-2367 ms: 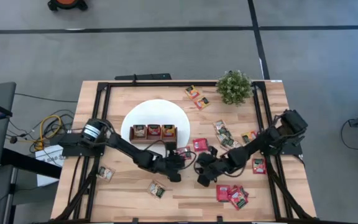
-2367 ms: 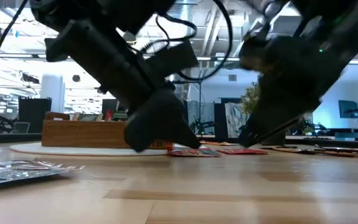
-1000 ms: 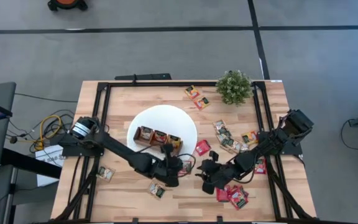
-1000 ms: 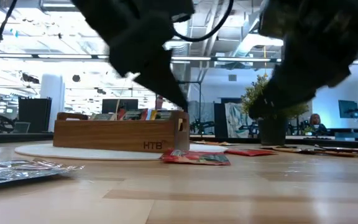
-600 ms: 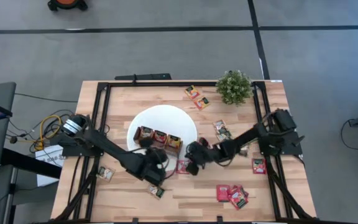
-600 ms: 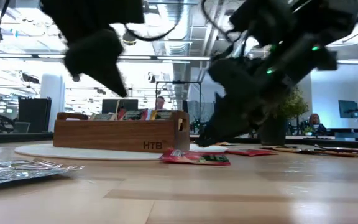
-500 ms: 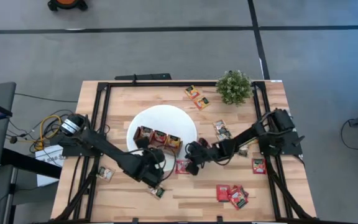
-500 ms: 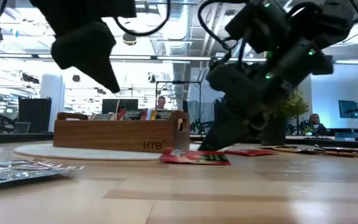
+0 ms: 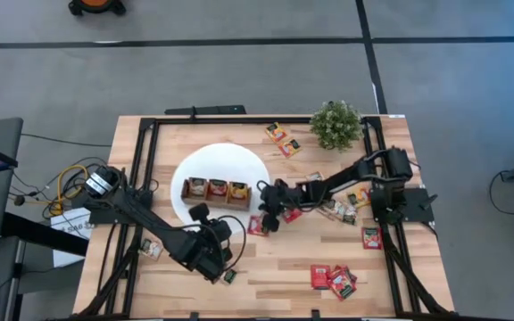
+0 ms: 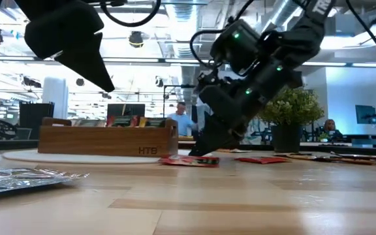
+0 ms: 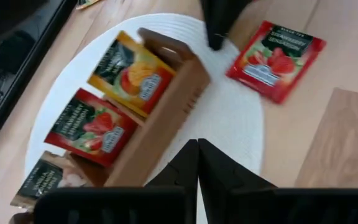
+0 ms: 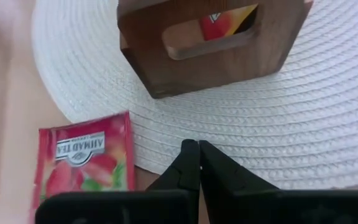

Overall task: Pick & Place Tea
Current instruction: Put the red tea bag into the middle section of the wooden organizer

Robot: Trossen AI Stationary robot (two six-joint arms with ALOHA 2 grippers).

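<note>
High view: the wooden tray sits on the white disc, its three compartments filled with tea sachets. The right gripper reaches in over the tabletop, fingers closed on nothing, tip just beside a red sachet lying over the disc's edge. The left gripper, also closed and empty, hovers near the disc's front rim. More sachets lie scattered toward the potted plant and the right edge; the arm hides some of them.

Low view: the right gripper's tip comes down at the red sachet; contact is hard to make out. The left gripper hangs high, cut off by the frame. A crumpled sachet at the near left is blurred.

Left wrist view: orange, red and a partly cut-off third sachet stand in the tray.

Right wrist view: tray end with its handle slot; the red sachet lies flat partly on the disc, its lower edge cut off.
</note>
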